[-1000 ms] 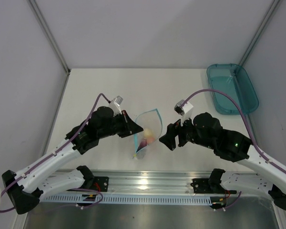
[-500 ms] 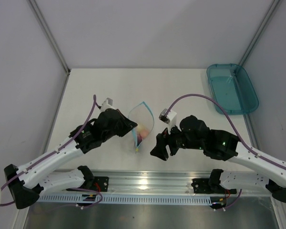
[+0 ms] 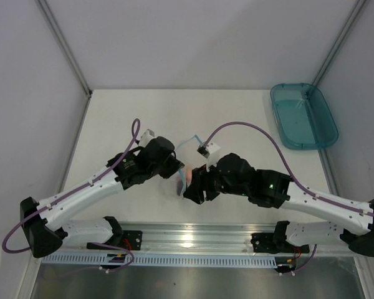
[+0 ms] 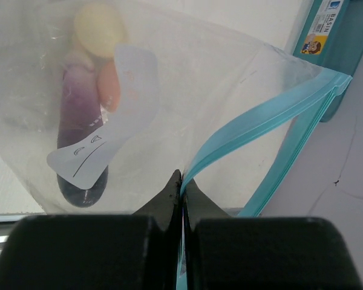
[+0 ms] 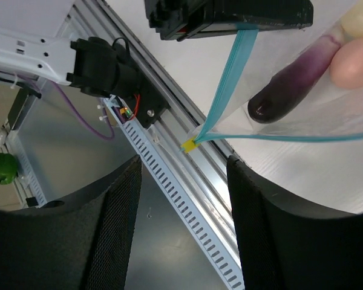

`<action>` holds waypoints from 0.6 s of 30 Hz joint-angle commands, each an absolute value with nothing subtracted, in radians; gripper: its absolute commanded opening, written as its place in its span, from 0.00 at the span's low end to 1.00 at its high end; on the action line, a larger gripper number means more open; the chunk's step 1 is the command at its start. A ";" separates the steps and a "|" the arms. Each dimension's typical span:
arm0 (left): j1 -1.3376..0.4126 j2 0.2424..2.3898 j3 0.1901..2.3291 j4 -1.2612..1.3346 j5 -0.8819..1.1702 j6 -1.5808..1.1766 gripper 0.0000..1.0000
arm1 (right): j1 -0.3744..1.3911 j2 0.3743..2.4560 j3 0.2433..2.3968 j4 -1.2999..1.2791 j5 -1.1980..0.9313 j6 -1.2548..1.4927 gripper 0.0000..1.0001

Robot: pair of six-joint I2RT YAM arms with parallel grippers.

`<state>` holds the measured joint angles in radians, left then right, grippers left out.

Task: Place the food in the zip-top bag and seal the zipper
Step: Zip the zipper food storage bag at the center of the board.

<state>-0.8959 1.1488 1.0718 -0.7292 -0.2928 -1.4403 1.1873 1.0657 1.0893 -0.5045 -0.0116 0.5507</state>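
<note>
Left arm: reaches in from the near left corner toward the middle of the bench (image 3: 131, 118).
Left tool (image 4: 181, 184): jaws pressed together, clamped on the zipper (image 4: 254, 121). The strip passes straight between the fingertips.
Bag (image 4: 218, 78): clear and crinkled, held out from the left tool. It sits between the two tools, over the front middle of the bench. Cannot tell whether its underside rests on the bench.
Zipper: teal. From the right wrist, one run drops from the left tool to a small yellow tab (image 5: 187, 145), and a second run leaves the tab toward the right, so the two runs stand apart.
Label (image 4: 106, 142): white, on the bag wall, lying over the purple piece.
Purple piece (image 4: 78, 121): inside the bag, oblong, its dark rounded end toward the left tool.
Peach piece (image 4: 110, 84): inside the bag, touching the purple piece at its side.
Cream piece (image 4: 100, 27): inside the bag, at the far end, just beside the other two.
Right tool (image 5: 183, 166): jaws apart, nothing between them. The yellow tab and bag corner lie just beyond the fingertips.
Rail (image 5: 187, 205): slotted metal, seen through the gap of the right tool.
Tray (image 3: 302, 115): teal, at the far right edge of the bench, well apart from the bag.
</note>
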 commanded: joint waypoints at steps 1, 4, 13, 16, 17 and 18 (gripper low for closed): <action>-0.907 1.141 1.108 -0.753 -0.311 -1.465 0.01 | 1.230 1.114 1.118 -0.471 0.087 0.615 0.60; -0.907 1.131 1.112 -0.755 -0.322 -1.456 0.01 | 1.275 1.155 1.149 -0.497 0.167 0.633 0.60; -0.907 1.130 1.108 -0.743 -0.310 -1.447 0.01 | 1.345 1.224 1.177 -0.584 0.360 0.748 0.60; -0.907 1.144 1.111 -0.739 -0.290 -1.446 0.00 | 1.347 1.250 1.173 -0.574 0.394 0.778 0.56; -0.907 1.147 1.111 -0.739 -0.287 -1.447 0.01 | 1.347 1.265 1.172 -0.572 0.405 0.785 0.54; -0.907 1.147 1.114 -0.736 -0.284 -1.445 0.00 | 1.347 1.273 1.177 -0.572 0.432 0.791 0.51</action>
